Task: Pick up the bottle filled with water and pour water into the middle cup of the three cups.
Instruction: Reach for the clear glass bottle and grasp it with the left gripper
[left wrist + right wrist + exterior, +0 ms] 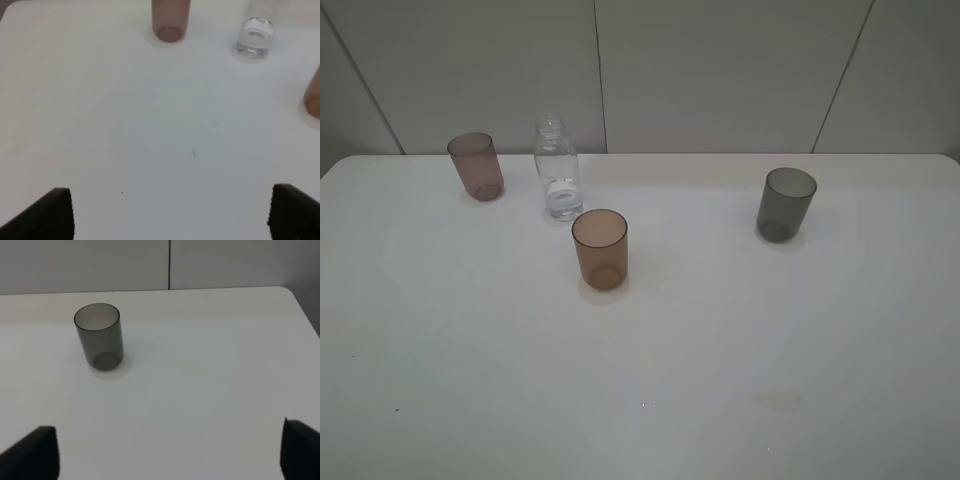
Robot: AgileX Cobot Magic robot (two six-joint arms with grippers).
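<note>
Amber translucent plastic tumbler [600,250] stands at five o'clock of the clear plastic bottle [558,172] — we see left gripper [171,210] and right gripper [170,445] spread wide.

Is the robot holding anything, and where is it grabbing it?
Nothing is held: the left gripper and the right gripper are open and empty; the bottle stands untouched.

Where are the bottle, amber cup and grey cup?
bottle [558,172]: exterior high view, on the middle of its clear body.
amber cup [601,260]: exterior high view, mid side wall.
grey cup [100,342]: right wrist view, mid side wall.
</note>
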